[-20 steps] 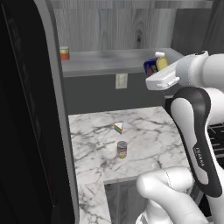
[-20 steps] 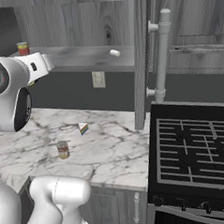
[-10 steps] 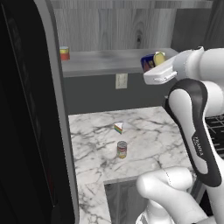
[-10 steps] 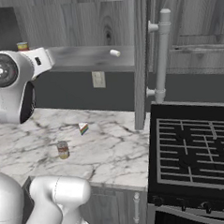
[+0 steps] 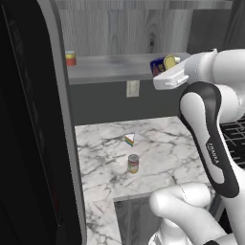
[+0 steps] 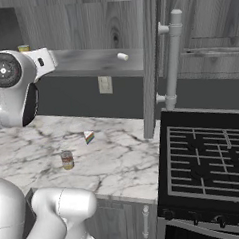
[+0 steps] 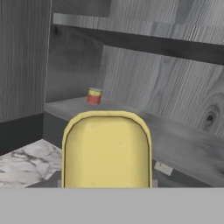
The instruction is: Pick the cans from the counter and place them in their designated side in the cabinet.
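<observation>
We are carrying the boxy blue can [image 5: 161,64] up at shelf height, and over the last second we have been moving it forward toward the cabinet [image 5: 119,28]; it now sits further forward and nearer the shelf board [image 5: 110,67] than it did a moment ago. The gripper [image 5: 167,72] is clamped tight on this can, whose yellow top [image 7: 106,151] is facing the hand camera. Far down the shelf to the left, the short red-and-yellow can [image 5: 70,58] is standing on its own. We judge that the lift is done and we are lining up a placement on the shelf, though the can is not yet resting on it. The round labelled can [image 5: 133,163] is waiting on the counter [image 5: 162,143], near the rainbow wedge [image 5: 129,139], for a second trip.
</observation>
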You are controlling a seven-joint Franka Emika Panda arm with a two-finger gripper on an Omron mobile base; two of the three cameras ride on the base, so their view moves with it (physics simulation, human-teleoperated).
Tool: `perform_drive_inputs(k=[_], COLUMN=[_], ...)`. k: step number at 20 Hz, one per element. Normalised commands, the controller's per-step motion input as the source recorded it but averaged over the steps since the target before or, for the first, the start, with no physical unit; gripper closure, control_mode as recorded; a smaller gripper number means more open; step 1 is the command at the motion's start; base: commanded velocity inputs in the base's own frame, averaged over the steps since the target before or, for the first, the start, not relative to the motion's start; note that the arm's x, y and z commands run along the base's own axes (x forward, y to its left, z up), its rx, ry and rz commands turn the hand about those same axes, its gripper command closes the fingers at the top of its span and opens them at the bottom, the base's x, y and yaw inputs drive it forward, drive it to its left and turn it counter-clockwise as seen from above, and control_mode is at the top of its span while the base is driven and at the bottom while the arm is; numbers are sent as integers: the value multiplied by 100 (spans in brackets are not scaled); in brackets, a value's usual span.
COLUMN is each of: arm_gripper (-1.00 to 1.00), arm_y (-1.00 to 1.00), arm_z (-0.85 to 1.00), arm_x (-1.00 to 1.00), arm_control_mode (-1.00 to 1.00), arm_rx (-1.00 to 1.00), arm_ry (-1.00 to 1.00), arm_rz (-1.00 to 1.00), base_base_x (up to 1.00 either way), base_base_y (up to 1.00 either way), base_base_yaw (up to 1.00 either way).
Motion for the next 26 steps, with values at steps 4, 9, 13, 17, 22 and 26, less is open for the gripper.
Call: perform_drive_inputs(k=[4, 9, 13, 17, 22, 26], arm_gripper=[100, 100, 100, 100, 100, 100], arm_y=[11, 12, 13, 13, 10, 12], arm_z=[0, 0, 0, 0, 0, 0], arm_x=[18, 22, 24, 24, 22, 23], arm_control_mode=[-100, -100, -100, -100, -100, -100], arm_rx=[0, 0, 0, 0, 0, 0], arm_ry=[0, 0, 0, 0, 0, 2], arm_rz=[0, 0, 0, 0, 0, 0], base_base_x=[0, 0, 0, 0, 0, 0], base_base_y=[0, 0, 0, 0, 0, 0], base_base_yaw=[0, 0, 0, 0, 0, 0])
